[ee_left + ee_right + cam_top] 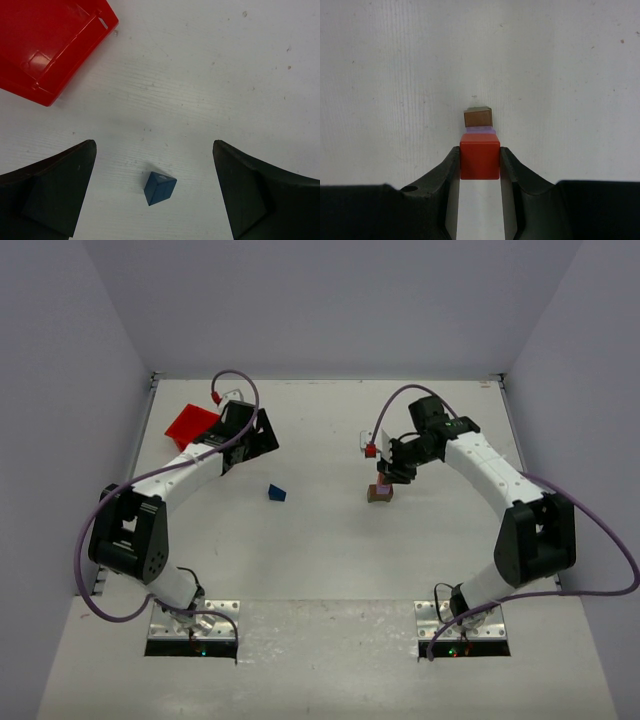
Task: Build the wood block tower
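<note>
My right gripper (pixel 393 474) is shut on an orange-red block (pixel 479 159) and holds it right over a small stack. The stack is a lilac-purple block (pixel 483 130) on a brown block (pixel 478 118); it shows in the top view (pixel 380 493) at the table's middle right. I cannot tell whether the orange-red block touches the lilac one. A dark blue wedge (pixel 277 493) lies alone on the table at centre left. My left gripper (pixel 262 440) is open and empty, above and behind the wedge. In the left wrist view the wedge (pixel 160 188) shows between the wide-apart fingers (pixel 65 185).
A red plastic bin (pixel 190 424) lies at the far left of the table, behind the left gripper; its corner shows in the left wrist view (pixel 45 45). Grey walls close in the table on three sides.
</note>
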Controlling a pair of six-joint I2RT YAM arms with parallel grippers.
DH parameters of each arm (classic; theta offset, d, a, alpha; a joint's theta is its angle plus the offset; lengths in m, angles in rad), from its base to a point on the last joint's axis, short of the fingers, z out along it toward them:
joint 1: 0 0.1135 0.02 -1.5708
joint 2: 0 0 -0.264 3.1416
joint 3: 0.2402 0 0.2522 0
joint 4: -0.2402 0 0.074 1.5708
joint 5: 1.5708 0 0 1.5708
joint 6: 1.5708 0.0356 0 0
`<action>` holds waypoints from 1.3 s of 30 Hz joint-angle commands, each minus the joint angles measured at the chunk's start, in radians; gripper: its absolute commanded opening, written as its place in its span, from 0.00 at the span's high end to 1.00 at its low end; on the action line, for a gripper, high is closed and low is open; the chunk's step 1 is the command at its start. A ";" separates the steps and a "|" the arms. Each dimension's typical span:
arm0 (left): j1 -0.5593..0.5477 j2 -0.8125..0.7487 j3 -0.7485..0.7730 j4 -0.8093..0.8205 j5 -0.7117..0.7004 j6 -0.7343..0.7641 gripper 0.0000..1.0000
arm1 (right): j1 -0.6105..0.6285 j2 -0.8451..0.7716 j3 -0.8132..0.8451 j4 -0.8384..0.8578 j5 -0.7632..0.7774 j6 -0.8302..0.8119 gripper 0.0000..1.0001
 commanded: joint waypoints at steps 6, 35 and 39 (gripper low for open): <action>-0.009 0.001 0.026 0.043 0.022 0.015 0.00 | 0.007 0.018 -0.010 0.039 0.005 -0.010 0.91; -0.010 -0.001 0.028 0.053 0.063 0.038 0.00 | 0.009 0.048 0.003 0.030 0.000 -0.040 0.85; -0.010 -0.001 0.029 0.052 0.061 0.039 0.00 | 0.010 0.051 0.008 0.029 0.003 -0.036 0.83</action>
